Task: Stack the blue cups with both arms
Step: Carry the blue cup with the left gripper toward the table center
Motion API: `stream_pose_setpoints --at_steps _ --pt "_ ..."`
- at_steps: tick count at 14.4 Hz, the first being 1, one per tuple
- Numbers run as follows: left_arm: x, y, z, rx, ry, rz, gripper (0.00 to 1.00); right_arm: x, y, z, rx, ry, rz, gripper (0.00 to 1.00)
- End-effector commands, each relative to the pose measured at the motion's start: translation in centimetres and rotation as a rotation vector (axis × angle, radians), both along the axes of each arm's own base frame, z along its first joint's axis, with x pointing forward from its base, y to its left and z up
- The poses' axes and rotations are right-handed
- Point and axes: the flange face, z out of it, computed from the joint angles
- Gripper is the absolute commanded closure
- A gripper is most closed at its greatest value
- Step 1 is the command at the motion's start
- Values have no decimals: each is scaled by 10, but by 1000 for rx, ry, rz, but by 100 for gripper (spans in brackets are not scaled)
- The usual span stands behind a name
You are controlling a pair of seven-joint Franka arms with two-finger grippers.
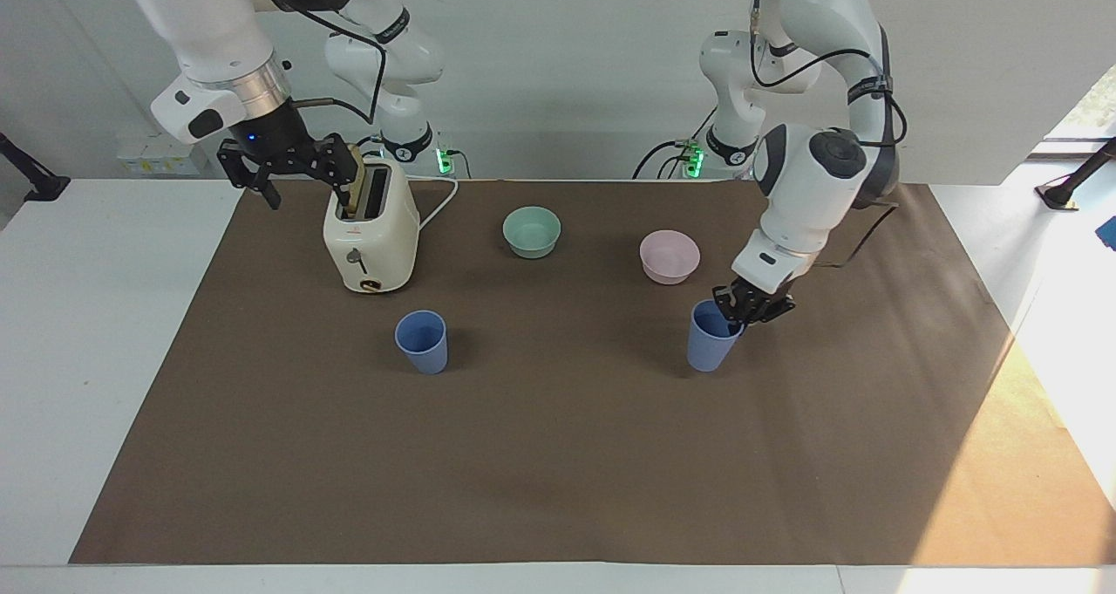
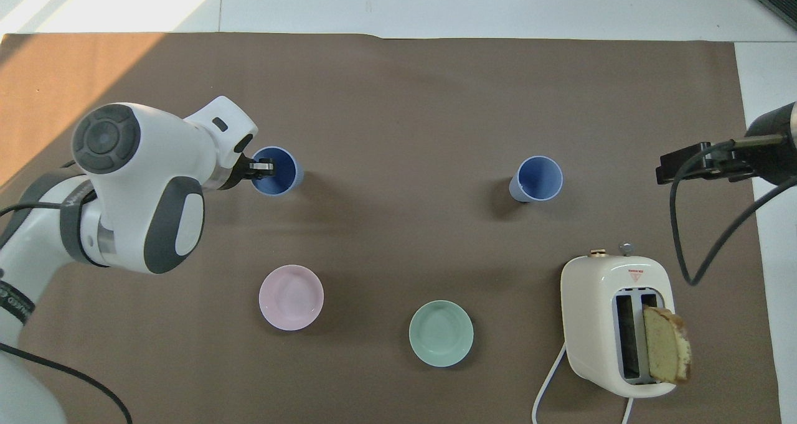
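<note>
Left claw (image 1: 739,313) grips blue cup (image 1: 711,339) over brown mat (image 1: 558,454).

Sunlit white table (image 1: 105,332), grey wall (image 1: 567,71)

A white toaster (image 1: 370,236) holds bread (image 2: 666,344) (one slice, sticking up). A green bowl (image 1: 532,231) and a pink bowl (image 1: 670,256) sit nearby on brown paper (image 1: 558,472).

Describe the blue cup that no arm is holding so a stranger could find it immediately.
Start at the cream toaster with a bread slice sticking out, at the right arm's end of the table. The free blue cup stands upright just farther from the robots than the toaster. Its twin has the left pincer clamped on its rim.
</note>
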Motion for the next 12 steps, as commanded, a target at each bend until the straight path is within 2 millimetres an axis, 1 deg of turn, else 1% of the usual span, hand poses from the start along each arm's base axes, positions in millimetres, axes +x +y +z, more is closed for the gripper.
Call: stream_pose_setpoints --at_steps 1,2,4,7,9,10,11,12 --pt "-9 -38 -2 -19 -24 46 100 -4 -3 2 20 -3 15 0" --pt "-13 -53 -14 -16 -17 49 100 -4 -3 2 20 -3 15 0" --pt "-18 -71 -23 -2 -28 70 100 -4 -3 2 20 -3 15 0" --pt "-27 -90 -25 -10 -27 82 100 -4 -3 2 20 -3 15 0" --pt "-36 -106 -39 -2 1 102 100 -4 -3 2 20 -3 15 0" --pt "-39 -110 -41 -2 5 112 100 -4 -3 2 20 -3 15 0" --pt "-38 -111 -41 -3 6 115 95 -4 -3 2 20 -3 15 0" --pt "-40 -111 -42 1 12 114 74 -4 -3 2 20 -3 15 0"
